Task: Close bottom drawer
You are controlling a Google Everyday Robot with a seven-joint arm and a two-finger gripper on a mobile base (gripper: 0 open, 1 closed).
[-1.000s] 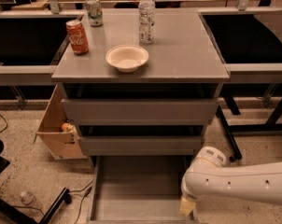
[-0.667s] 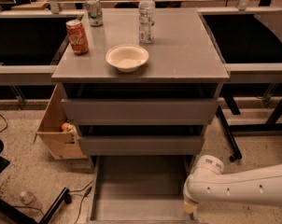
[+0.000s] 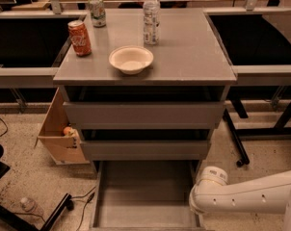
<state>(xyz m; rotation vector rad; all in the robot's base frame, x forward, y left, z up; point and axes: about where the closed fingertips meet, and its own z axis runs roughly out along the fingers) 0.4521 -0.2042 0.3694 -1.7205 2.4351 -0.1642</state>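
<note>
The bottom drawer (image 3: 144,196) of the grey cabinet is pulled far out toward me, and its grey box interior is bare. Its front panel lies at or below the picture's bottom edge. My white arm (image 3: 242,196) reaches in from the right, and its rounded wrist (image 3: 208,189) sits just outside the drawer's right wall. My gripper hangs below the wrist, hidden by it, near the drawer's front right corner. It does not show.
The two upper drawers (image 3: 143,114) are slightly open. On the cabinet top (image 3: 193,57) stand a white bowl (image 3: 131,59), a red can (image 3: 80,37), a green can (image 3: 97,11) and a water bottle (image 3: 151,16). A cardboard box (image 3: 59,134) sits on the left, with cables and a bottle (image 3: 30,207) on the floor.
My arm has sunk lower and shifted slightly right beside the drawer's right wall. The fingertip seen earlier is now hidden behind the wrist. The drawer has not visibly moved.
</note>
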